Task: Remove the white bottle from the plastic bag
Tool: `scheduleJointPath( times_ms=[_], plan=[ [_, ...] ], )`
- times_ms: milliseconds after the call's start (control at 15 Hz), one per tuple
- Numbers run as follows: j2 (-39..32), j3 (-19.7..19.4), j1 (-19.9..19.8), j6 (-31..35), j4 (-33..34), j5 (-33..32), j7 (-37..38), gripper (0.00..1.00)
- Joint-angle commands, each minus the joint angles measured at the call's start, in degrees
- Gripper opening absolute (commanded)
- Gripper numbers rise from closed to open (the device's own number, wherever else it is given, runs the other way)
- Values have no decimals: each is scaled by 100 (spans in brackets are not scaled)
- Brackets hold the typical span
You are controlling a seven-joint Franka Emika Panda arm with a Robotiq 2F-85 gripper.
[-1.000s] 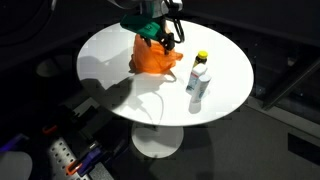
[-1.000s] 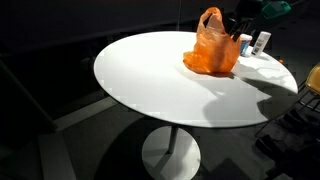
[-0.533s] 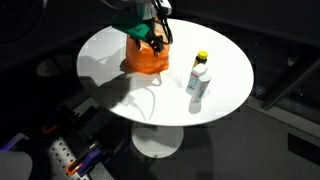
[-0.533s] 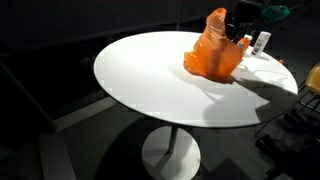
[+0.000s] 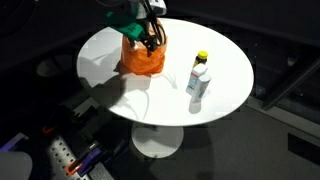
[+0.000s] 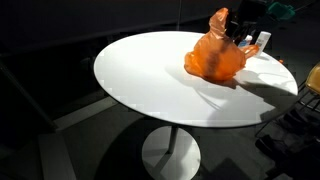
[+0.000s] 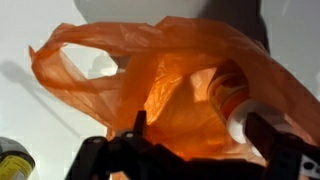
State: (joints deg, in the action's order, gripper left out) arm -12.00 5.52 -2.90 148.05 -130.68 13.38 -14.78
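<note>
An orange plastic bag [image 5: 144, 58] sits on the round white table [image 5: 110, 55]; it also shows in an exterior view [image 6: 215, 55]. My gripper [image 5: 150, 38] is at the bag's top edge. In the wrist view the bag [image 7: 120, 60] gapes open. Inside it lies a white bottle with an orange label [image 7: 235, 105], beside the right-hand finger. My gripper's [image 7: 200, 125] fingers are spread wide and open, with bag plastic between them. A dark bottle with a yellow cap [image 5: 199, 77] stands on the table outside the bag, also seen in an exterior view [image 6: 264, 42].
The yellow cap [image 7: 12, 157] shows at the wrist view's lower left corner. The table stands on a single pedestal [image 6: 170, 150] in a dark room. Clutter lies on the floor by the table [image 5: 70, 155].
My gripper and the bag's top have moved together across the table, away from the standing yellow-capped bottle. The bag has shifted and leaned with it.
</note>
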Motion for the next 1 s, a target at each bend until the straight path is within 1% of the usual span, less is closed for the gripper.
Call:
scheduleJointPath(
  times_ms=[0, 133, 267, 933],
  plan=[
    [400, 71, -81, -114, -170, 445, -360, 100],
    [469, 50, -50, -84, -171, 596, -441, 100],
    [455, 17, -9, -97, -127, 616, -433, 100],
    [249, 115, 216, 16, 38, 561, -307, 100]
  ],
)
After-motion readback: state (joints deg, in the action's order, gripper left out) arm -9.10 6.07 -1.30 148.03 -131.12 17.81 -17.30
